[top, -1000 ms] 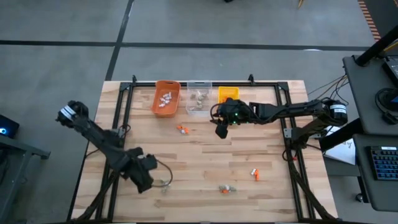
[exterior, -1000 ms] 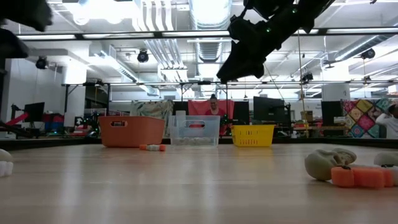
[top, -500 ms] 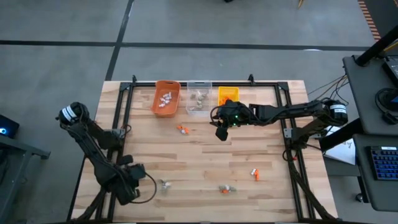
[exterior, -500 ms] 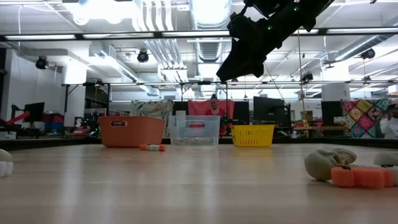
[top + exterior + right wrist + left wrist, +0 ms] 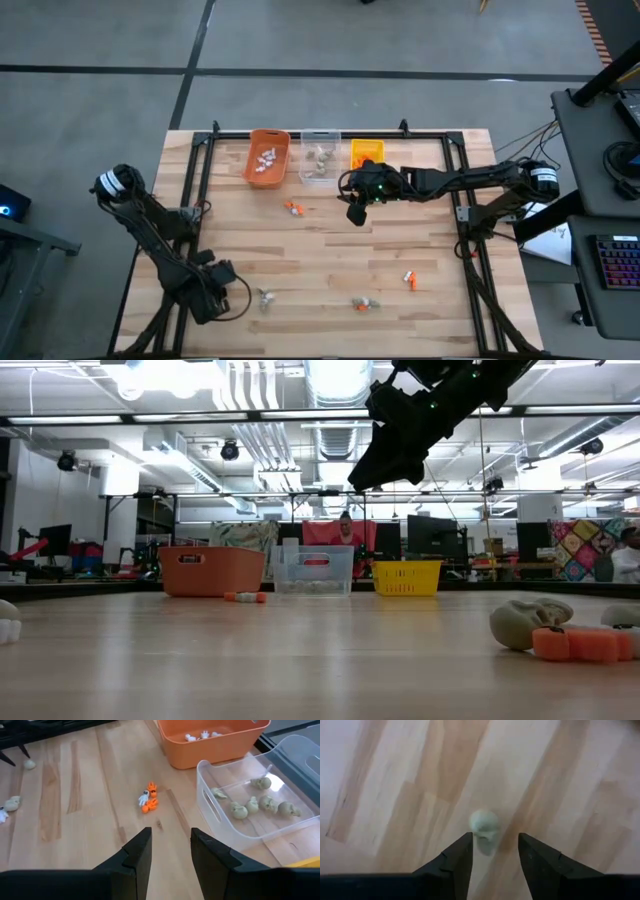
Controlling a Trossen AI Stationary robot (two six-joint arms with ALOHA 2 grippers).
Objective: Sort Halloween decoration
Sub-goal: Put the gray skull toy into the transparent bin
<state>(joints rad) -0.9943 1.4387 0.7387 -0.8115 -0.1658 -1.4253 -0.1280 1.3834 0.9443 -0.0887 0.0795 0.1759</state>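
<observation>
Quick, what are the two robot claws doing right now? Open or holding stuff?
Left gripper: open, empty, a small grey-tan skull trinket lies just ahead of its fingers.
Right gripper: open, empty, up over the table near the clear bin.

From my high camera the trinkets in the orange bin and the clear bin are too small for me to tell apart. I can't make out what lies in the yellow bin, since the right arm covers part of it. The left gripper is a dark mass there; its fingers don't resolve. At tabletop height, the left arm doesn't show, and the white piece is cut by the frame's edge. My left wrist camera gives the pale skull-like trinket blurred, its lower part showing between the fingers.
</observation>
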